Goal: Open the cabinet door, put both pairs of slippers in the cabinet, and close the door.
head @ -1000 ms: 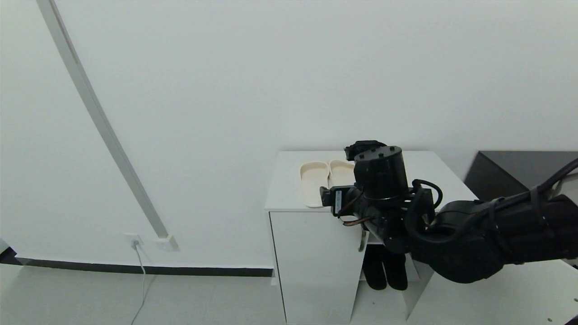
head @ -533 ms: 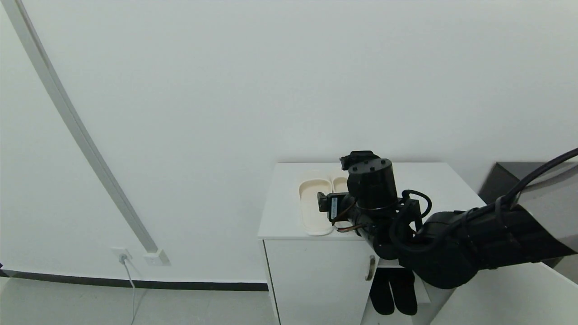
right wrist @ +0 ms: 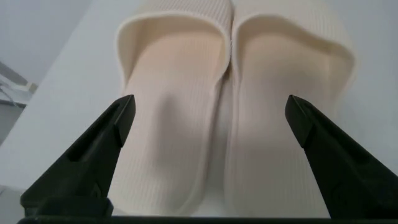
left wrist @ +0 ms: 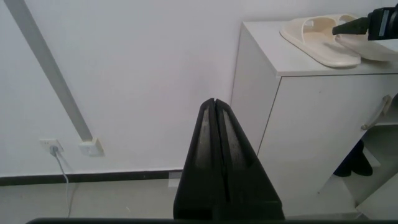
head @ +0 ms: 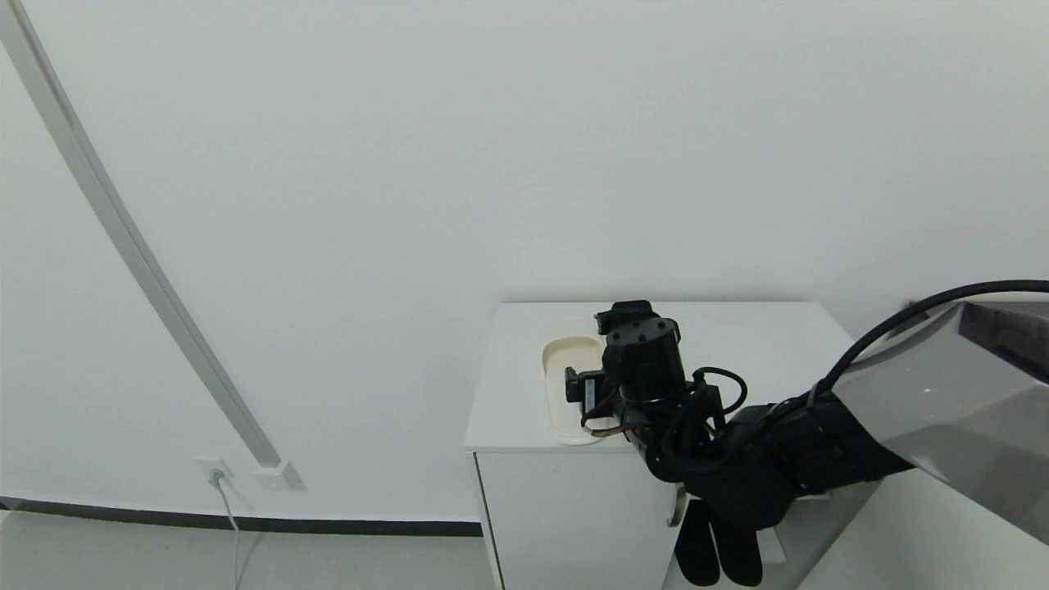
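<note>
Cream slippers (right wrist: pixel 174 124): the pair lies side by side and touching on the cabinet (head: pixel 737 352) top, left of middle, reaching to the front edge.
Black slippers (head: pixel 717 549): already on a shelf inside the open compartment.
Right gripper (right wrist: pixel 208 115): just above the cream pair, fingers spread wide, one outside each outer rim.
Left gripper (left wrist: pixel 214 106): low and well apart from the cabinet, fingers pressed together, holding nothing.
Handling: the cream slippers look light, soft and springy, with ribbed footbeds.
Hold: probably squeeze both together across the outer walls at mid-length.
Risk: a loose pinch could buckle them or let one drop out.
</note>
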